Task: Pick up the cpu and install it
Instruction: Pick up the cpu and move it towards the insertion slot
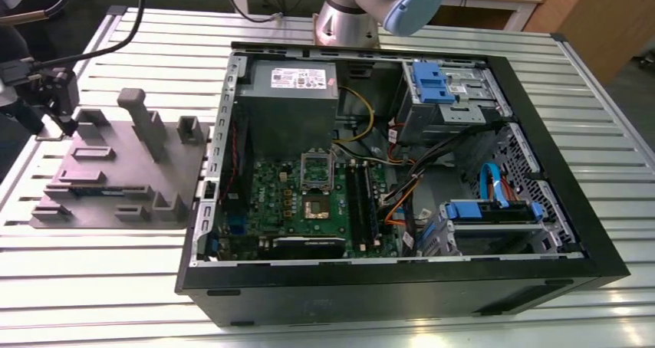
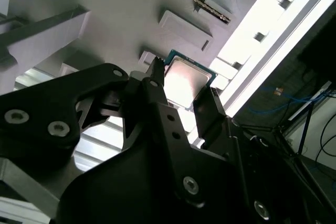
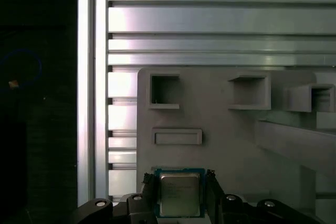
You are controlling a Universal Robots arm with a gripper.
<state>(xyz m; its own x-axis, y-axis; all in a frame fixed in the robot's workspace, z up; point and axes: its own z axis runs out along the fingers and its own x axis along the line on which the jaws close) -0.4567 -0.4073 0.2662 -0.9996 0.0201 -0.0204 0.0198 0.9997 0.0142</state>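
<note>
The cpu [image 3: 179, 196], a small square chip with a silvery top and a green rim, sits between the black fingers of my gripper [image 3: 179, 177] in both wrist views. One fingertip [image 2: 155, 72] meets one edge of the cpu [image 2: 185, 81] and the other finger meets the opposite edge, so my gripper [image 2: 181, 86] is shut on it. In the exterior view my gripper [image 1: 60, 116] hangs at the left end of the grey fixture plate [image 1: 123, 172], far from the open socket [image 1: 315, 205] on the green motherboard. There the chip shows bright between the fingers.
The black computer case [image 1: 409, 287] lies open at the centre with a grey power supply [image 1: 291, 95], blue drive bays [image 1: 440, 87] and loose cables. Grey posts [image 1: 138, 118] rise from the fixture plate. Ribbed aluminium tabletop [image 1: 103, 287] surrounds everything.
</note>
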